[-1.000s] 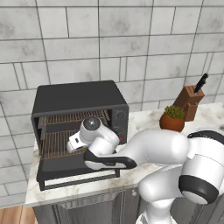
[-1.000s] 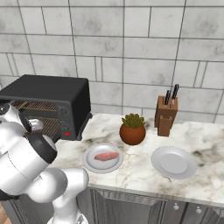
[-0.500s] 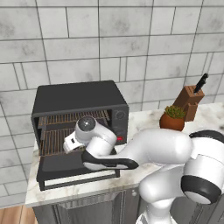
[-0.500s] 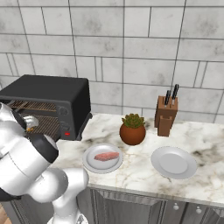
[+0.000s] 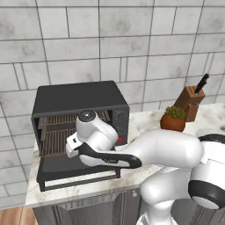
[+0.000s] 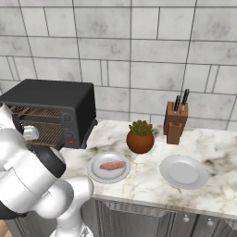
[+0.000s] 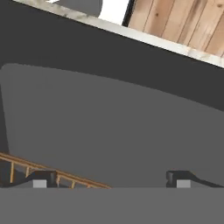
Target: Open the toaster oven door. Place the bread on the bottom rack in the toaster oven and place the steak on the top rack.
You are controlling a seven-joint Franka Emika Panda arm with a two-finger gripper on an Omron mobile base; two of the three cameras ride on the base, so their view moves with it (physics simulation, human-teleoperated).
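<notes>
Grey stone tiles back a marble worktop (image 6: 152, 185) running across the lower half of both base views. At centre left of the left base view the toaster oven (image 5: 79, 99) sits with the toaster oven door (image 5: 74, 169) dropped flat, both copper racks exposed. The tool (image 7: 111, 179) hangs low over that door, its tips spread wide and holding nothing. The steak (image 6: 112, 165) lies on a small plate (image 6: 95, 173) at lower centre of the right base view, beside an empty plate (image 6: 185, 172); I cannot make out the bread. Risk, as I judge it: the bulky wrist crowds the oven mouth, so a careless lift could snag a rack or knock the door. No readable writing or brand shows anywhere.
</notes>
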